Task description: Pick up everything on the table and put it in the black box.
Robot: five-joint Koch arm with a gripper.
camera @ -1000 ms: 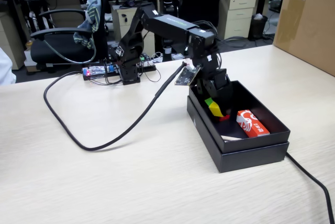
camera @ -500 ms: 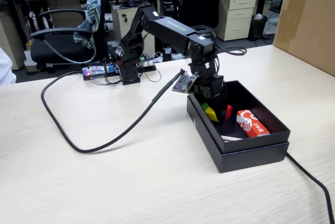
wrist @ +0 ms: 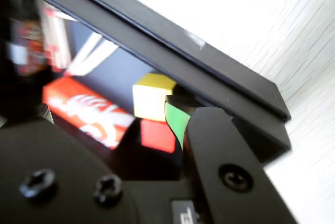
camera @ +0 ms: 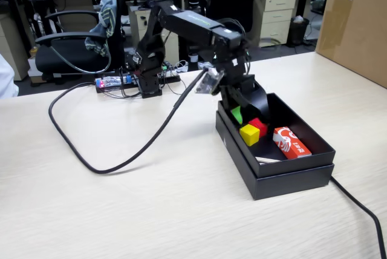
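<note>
In the fixed view, your yellow cube (camera: 248,134) sits inside the black box (camera: 302,173), on its floor at the end nearer the arm, with the red cube (camera: 259,126) just behind it and the red-orange packet (camera: 291,142) lying to the right. The gripper (camera: 240,114) hangs above the box's near-arm corner, a green pad (camera: 237,114) showing on one finger, and nothing is between the jaws; they look parted, the cube lying free below them. The table (camera: 121,210) around the box carries only the thick black cable (camera: 91,163), and a brown carton (camera: 354,23) stands at the far right. In the wrist view, you look past the green-faced finger (wrist: 177,119) down into the box: the yellow cube (wrist: 151,96) lies clear of the finger, the red cube (wrist: 158,135) sits below it in the picture, and the packet (wrist: 89,111) runs off to the left. The box wall (wrist: 209,88) passes very close by the finger. That is your main risk, as I judge it: pull the arm back low or sideways and the finger may catch the wall, dragging the box across the table. Swing low inside and you could knock the cubes about. Lifting straight up first looks safest.
</note>
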